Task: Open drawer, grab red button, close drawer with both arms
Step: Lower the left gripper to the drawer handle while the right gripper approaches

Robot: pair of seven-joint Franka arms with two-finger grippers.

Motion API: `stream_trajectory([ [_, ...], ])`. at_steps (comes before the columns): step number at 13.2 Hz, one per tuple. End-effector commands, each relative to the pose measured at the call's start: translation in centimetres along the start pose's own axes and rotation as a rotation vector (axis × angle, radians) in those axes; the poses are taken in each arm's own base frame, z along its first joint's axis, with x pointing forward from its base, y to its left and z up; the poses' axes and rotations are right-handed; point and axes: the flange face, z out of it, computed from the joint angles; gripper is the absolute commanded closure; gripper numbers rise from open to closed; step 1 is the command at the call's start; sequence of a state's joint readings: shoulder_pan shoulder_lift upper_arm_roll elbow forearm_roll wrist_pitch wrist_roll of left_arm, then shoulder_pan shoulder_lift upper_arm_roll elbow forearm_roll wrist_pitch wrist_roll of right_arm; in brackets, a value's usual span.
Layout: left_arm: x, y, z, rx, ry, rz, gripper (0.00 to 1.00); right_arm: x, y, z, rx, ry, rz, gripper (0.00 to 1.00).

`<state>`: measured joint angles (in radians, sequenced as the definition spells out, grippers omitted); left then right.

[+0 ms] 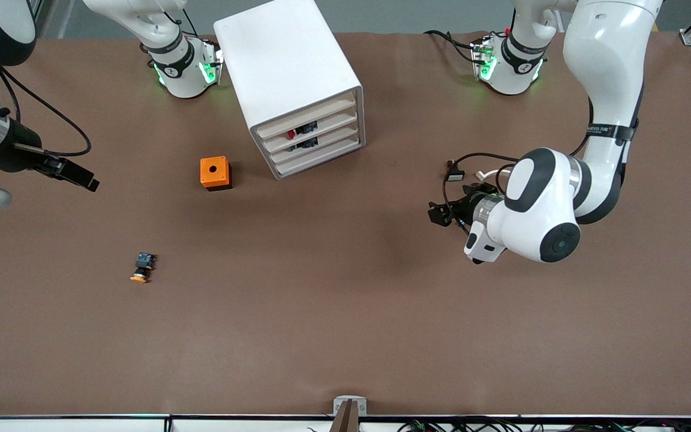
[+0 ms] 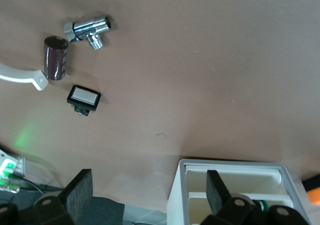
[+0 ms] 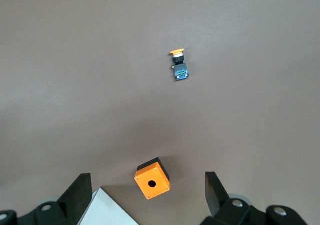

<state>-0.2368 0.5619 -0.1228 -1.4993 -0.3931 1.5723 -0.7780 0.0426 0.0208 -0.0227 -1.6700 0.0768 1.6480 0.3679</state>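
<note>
The white cabinet (image 1: pixel 288 66) stands at the middle of the table near the arms' bases, with all of its drawers pushed in. A red button cap (image 1: pixel 291 134) shows through the gap of the second drawer (image 1: pixel 327 124) from the top. My left gripper (image 1: pixel 440 214) hangs open and empty over bare table toward the left arm's end, pointing at the cabinet front (image 2: pixel 227 185). In the left wrist view the left gripper (image 2: pixel 148 195) holds nothing. My right gripper (image 1: pixel 83 178) is open and empty over the right arm's end of the table; in its wrist view the right gripper (image 3: pixel 148 199) is wide apart.
An orange cube (image 1: pixel 215 173) with a round hole sits beside the cabinet; it also shows as the orange cube (image 3: pixel 152 179). An orange-yellow capped button (image 1: pixel 141 268) lies nearer the front camera. A chrome fitting (image 2: pixel 89 29), dark cylinder (image 2: pixel 55 58) and small black switch (image 2: pixel 84 98) lie near the left arm.
</note>
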Motion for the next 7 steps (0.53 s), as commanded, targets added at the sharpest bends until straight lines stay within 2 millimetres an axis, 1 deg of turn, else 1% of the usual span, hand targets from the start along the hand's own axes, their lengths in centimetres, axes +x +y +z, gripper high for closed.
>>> stream_trajectory([
  [1, -0.71, 0.84, -0.39, 0.000, -0.003, -0.053, 0.00, 0.44, 0.61, 0.24, 0.027, -0.020, 0.037, 0.00],
  [2, -0.76, 0.99, -0.44, -0.001, -0.003, -0.055, 0.00, 0.44, 0.61, 0.24, 0.027, -0.020, 0.037, 0.00],
  [3, -0.49, 1.10, 0.08, 0.003, -0.012, -0.066, 0.00, 0.44, 0.61, 0.24, 0.027, -0.020, 0.037, 0.00],
  [4, -0.49, 1.10, 0.08, 0.003, -0.012, -0.091, 0.00, 0.42, 0.44, 0.39, 0.026, -0.022, 0.034, 0.00],
  [7, -1.00, 0.59, 0.51, 0.053, -0.047, -0.205, 0.00, 0.61, -0.36, 0.99, 0.027, -0.025, 0.031, 0.00],
])
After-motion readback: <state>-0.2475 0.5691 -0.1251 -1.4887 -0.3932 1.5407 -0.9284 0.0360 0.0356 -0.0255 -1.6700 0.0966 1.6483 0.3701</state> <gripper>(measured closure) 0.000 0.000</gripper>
